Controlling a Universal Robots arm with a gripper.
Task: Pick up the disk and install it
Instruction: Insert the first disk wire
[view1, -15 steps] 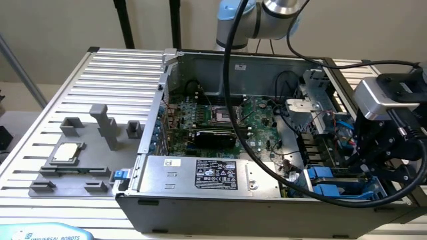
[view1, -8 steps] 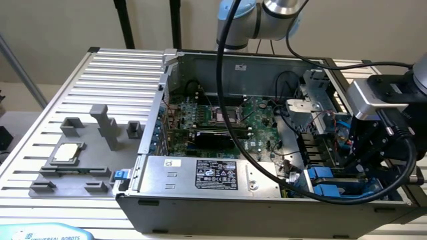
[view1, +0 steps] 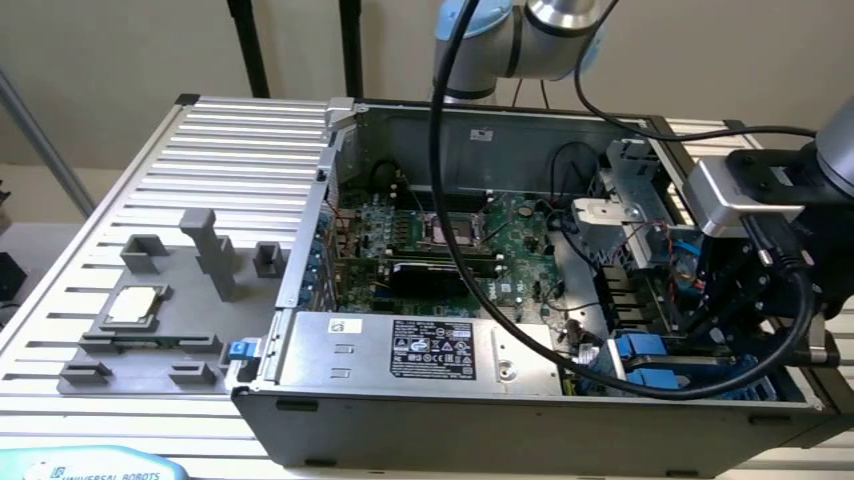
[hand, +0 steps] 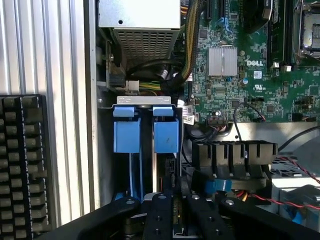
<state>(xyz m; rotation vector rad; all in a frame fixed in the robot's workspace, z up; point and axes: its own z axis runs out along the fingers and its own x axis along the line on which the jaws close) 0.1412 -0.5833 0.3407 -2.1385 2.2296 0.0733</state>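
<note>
Disk (view1: 650, 362) in exterior view: blue carrier tabs sit in the drive bay at the computer case's (view1: 534, 405) front corner, gripper (view1: 727, 330) close above. Wrist view: disk (hand: 165, 175) stands edge-on in its slot, jaws straddling it, apparently clamped. Risk: tilted carrier could jam against bay rails or snag nearby cables (hand: 165, 67).

Arm (view1: 534, 40) bent overhead, wrist low, pincer (hand: 175, 210) fingers close together
</note>
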